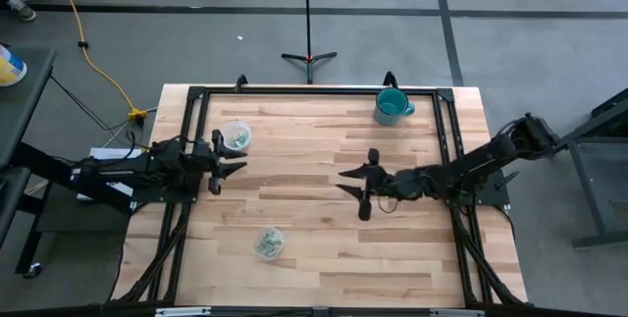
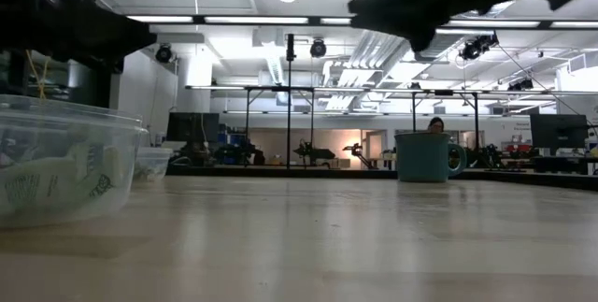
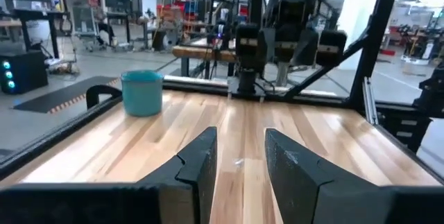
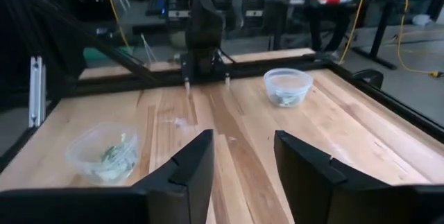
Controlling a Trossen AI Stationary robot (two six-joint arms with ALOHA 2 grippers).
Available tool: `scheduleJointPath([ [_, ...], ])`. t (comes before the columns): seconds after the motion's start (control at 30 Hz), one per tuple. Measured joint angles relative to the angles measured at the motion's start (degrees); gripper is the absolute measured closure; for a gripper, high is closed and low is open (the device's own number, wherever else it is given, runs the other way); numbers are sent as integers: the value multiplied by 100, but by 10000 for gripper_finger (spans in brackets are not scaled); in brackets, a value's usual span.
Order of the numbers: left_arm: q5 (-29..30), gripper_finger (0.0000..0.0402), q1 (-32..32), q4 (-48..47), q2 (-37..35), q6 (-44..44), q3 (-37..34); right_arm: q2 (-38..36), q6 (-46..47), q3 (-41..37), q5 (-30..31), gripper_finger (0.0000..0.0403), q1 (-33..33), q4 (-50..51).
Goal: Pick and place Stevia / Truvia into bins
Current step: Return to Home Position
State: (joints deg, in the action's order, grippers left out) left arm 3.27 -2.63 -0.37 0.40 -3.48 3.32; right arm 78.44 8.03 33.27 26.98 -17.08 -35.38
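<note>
Two clear cups hold the pale green and white sachets. One cup point(image 1: 235, 136) stands near the table's far left, and the other point(image 1: 269, 242) stands toward the near edge. The right wrist view shows sachets point(image 4: 111, 156) lying in the near cup point(image 4: 104, 153) and others in the far cup point(image 4: 288, 87). In the low view the near cup point(image 2: 56, 166) fills the left side. My left gripper point(image 1: 234, 172) hovers open just on the near side of the far cup. My right gripper point(image 1: 341, 181) is open over the table's middle, pointing left. Both grippers point(image 3: 241, 141) point(image 4: 243, 141) are empty.
A teal mug point(image 1: 392, 107) with a handle stands near the table's far right corner. A black frame point(image 1: 314, 91) runs along the far edge and both sides. Bare wood lies between the two grippers. A person sits in the room beyond the table point(image 2: 435, 125).
</note>
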Motion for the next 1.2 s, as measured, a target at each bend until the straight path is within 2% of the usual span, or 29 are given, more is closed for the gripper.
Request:
scheduleJointPath([
  [0.23,-158,245,4,456,0,-84,-221,-386,-3,-940,495,270,-334,-964],
  [0.33,-169,245,4,763,0,-36,-259,-589,72,-1169,352,273,-281,-960],
  [0.57,-256,245,4,710,0,15,-260,-990,53,-1647,-2,274,2,-966],
  [0.67,-256,245,4,648,0,30,-261,-998,148,-1986,-53,274,262,-1444],
  [0.77,-246,245,4,595,0,41,-263,-998,232,-2220,-399,274,722,-1861],
  [0.87,-243,245,4,628,0,39,-263,-999,75,-2296,-1145,275,1290,-2166],
  [0.97,-238,245,4,661,0,25,-265,-1080,-34,-2297,-1605,275,1707,-2140],
  [1.07,-249,245,4,653,0,-103,-265,-1296,-88,-2294,-1668,275,1771,-1909],
  [1.13,-266,245,4,619,-2,-129,-267,-1517,-162,-2294,-1504,275,1663,-1591],
  [1.2,-263,245,4,622,-2,-129,-267,-1821,-275,-2294,-1094,275,1479,-1144],
])
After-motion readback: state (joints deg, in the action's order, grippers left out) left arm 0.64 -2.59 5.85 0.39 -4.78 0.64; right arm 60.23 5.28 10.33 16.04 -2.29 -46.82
